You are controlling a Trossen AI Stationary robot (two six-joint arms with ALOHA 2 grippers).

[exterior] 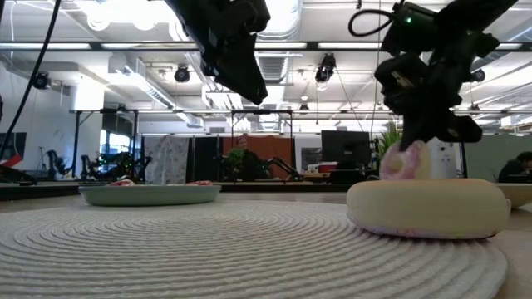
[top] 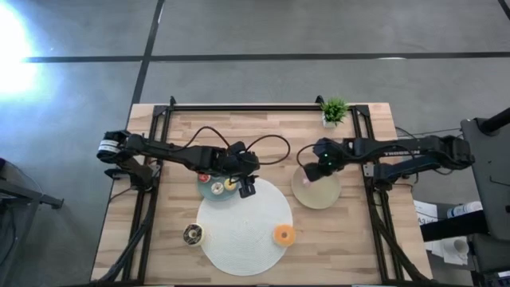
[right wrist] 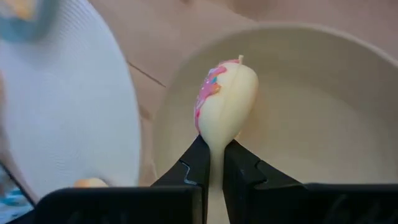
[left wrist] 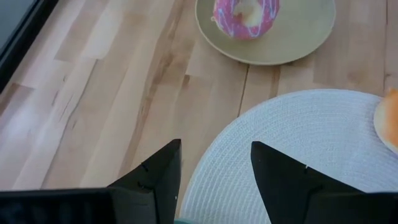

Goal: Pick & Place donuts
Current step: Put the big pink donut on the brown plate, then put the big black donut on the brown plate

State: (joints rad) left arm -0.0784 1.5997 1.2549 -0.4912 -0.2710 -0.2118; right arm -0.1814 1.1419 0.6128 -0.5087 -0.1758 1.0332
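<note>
Now right tool [right wrist: 212,163] clenched on pink donut [right wrist: 225,99] edge-up w/in beige plate [right wrist: 323,124] rim; left tool [left wrist: 214,171] released.

Both arms are dark, near-black, built of slim tubular links joined by chunkier rounded joints. The left arm [top: 171,151] ends at its base in a pale silvery ring, and thin black cables loop out behind its wrist. The right arm [top: 398,148] carries pale lettering along its forearm link and a small green light glowing just behind its gripper. Each gripper has two matte black fingers [left wrist: 155,180] with flat faces, angular edges and tapered tips, set on a black crossbar.
</note>
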